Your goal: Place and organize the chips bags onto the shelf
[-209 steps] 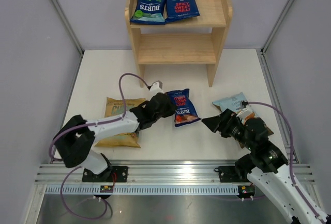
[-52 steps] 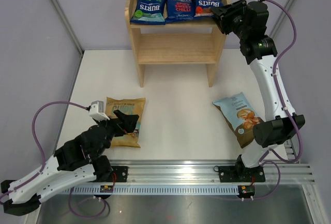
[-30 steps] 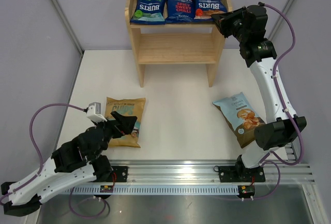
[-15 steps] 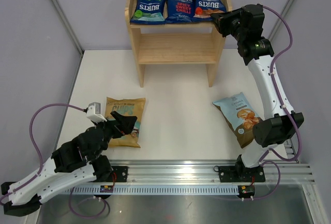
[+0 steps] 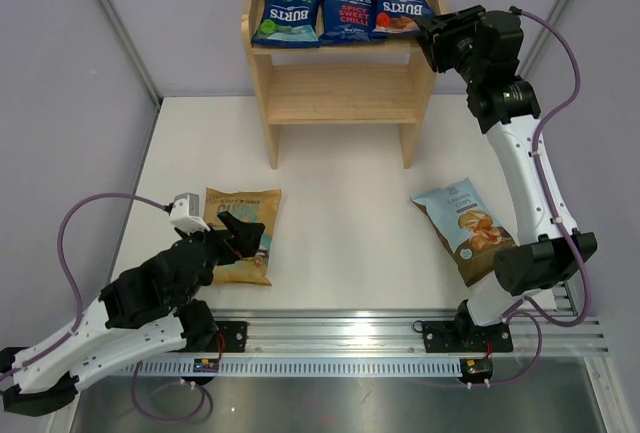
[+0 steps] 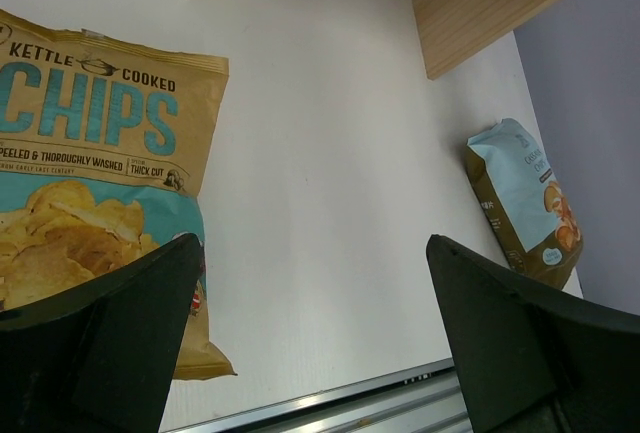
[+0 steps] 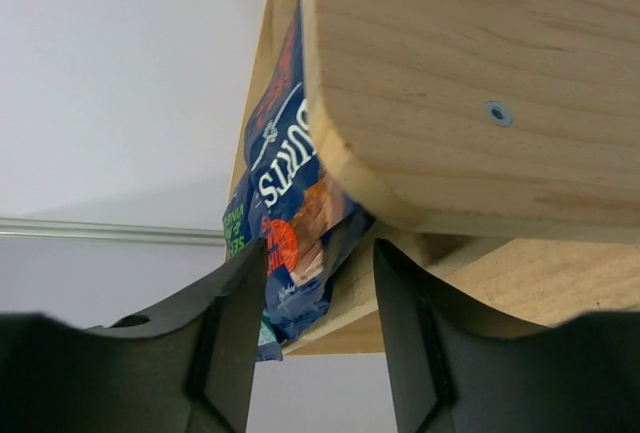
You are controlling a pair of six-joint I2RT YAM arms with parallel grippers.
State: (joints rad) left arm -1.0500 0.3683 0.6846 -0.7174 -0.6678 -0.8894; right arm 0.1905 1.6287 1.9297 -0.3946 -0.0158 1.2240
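The wooden shelf (image 5: 340, 93) stands at the far side of the table. Three dark-blue Burts chips bags lie side by side on its top tier: a green-lettered one (image 5: 287, 9), a middle one (image 5: 351, 14) and a red-lettered one (image 5: 400, 8) at the right end. My right gripper (image 5: 422, 41) is at that end, open. In the right wrist view the red-lettered bag's corner (image 7: 300, 203) hangs between the parted fingers of the right gripper (image 7: 320, 248), below the shelf's side panel (image 7: 450, 83). My left gripper (image 5: 243, 231) hovers open over the tan CHIPS bag (image 5: 250, 203), which lies flat. A light-blue-and-brown bag (image 5: 468, 228) lies at the right.
An aluminium rail (image 5: 340, 333) runs along the near edge by both arm bases. White walls and slanted frame posts (image 5: 120, 28) close in both sides. The left wrist view shows the CHIPS bag (image 6: 100, 133), the light-blue bag (image 6: 525, 203) and a shelf corner (image 6: 480, 3).
My right gripper has closed on and is letting go of the red-lettered Burts bag, which now rests on the top tier. The right wrist has moved far up and across, to the top tier. The left arm has moved across and up, and its gripper has opened.
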